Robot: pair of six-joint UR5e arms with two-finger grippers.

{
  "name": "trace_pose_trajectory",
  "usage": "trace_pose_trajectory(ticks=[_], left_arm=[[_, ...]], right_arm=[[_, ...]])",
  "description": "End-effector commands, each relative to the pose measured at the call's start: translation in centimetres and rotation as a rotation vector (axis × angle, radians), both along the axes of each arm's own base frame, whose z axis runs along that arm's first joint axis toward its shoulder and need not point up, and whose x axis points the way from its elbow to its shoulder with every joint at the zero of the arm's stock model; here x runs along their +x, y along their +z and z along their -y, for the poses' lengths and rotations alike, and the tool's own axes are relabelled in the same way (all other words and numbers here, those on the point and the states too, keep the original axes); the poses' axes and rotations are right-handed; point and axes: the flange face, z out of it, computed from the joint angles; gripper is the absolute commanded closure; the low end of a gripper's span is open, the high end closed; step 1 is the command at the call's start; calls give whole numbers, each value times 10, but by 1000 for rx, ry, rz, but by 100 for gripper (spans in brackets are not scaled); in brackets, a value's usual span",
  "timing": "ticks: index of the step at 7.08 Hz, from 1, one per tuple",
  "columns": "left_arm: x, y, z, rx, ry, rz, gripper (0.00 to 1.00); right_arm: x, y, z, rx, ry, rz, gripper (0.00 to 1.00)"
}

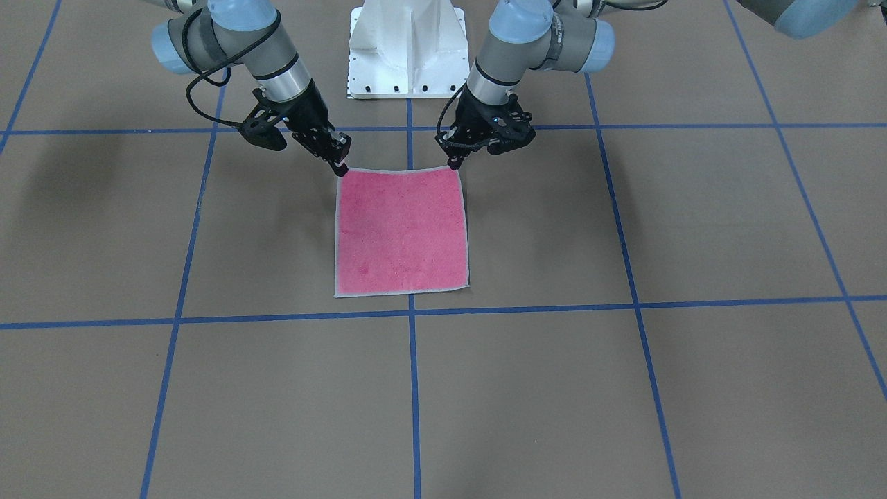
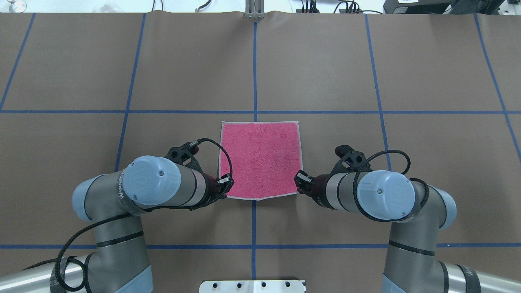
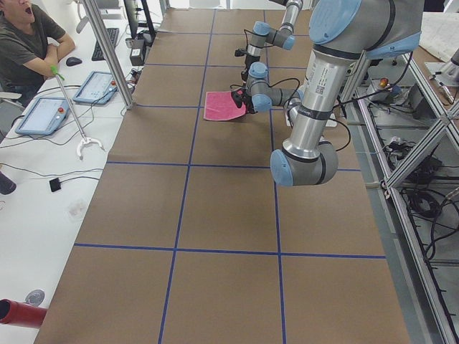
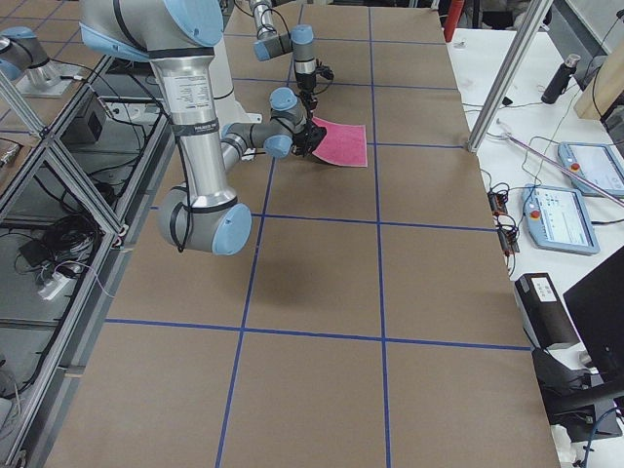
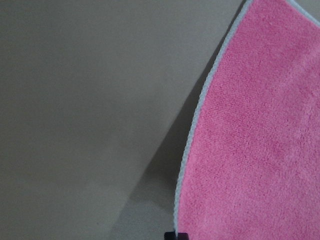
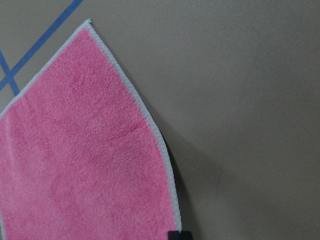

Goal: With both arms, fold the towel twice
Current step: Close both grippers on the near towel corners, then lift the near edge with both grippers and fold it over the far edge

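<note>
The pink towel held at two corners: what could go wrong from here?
1. The jaws seem to pinch the towel only at the hemmed tips of two corners, so one could slip free in the lift.
2. If the left arm and right arm move unevenly, the fold may land crooked.

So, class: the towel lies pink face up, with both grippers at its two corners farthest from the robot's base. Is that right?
Not quite. The left gripper and right gripper are at the two towel corners nearest the robot's base, as the overhead exterior view shows. The rest holds.
</note>
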Motion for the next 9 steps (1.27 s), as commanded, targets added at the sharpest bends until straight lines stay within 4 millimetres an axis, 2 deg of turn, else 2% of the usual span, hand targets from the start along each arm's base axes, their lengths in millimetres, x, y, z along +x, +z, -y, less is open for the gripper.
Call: trace_pose_trajectory(ticks=[1,4,5,6,7,8,9], left_arm=[[0,-4,0,0,2,-7,100],[0,-7,4,-1,-6,-8,100],[-15,-12,33,4,-55,-14,100],[-19,-18,53,5,-85,-15,100],[-12,-33,78,7,-114,-19,100],[-4,-36,99,5,-134,-6,100],[-6,-27,114,3,-150,13,100]], right_arm=[[1,-2,-4,-8,-22,9,100],[2,-7,1,-5,-15,16,100],[15,-9,24,-18,3,21,100],[22,-7,45,-43,4,22,100],[12,-7,68,-52,27,12,100],[9,-6,91,-63,47,4,100],[5,-2,107,-74,59,-8,100]])
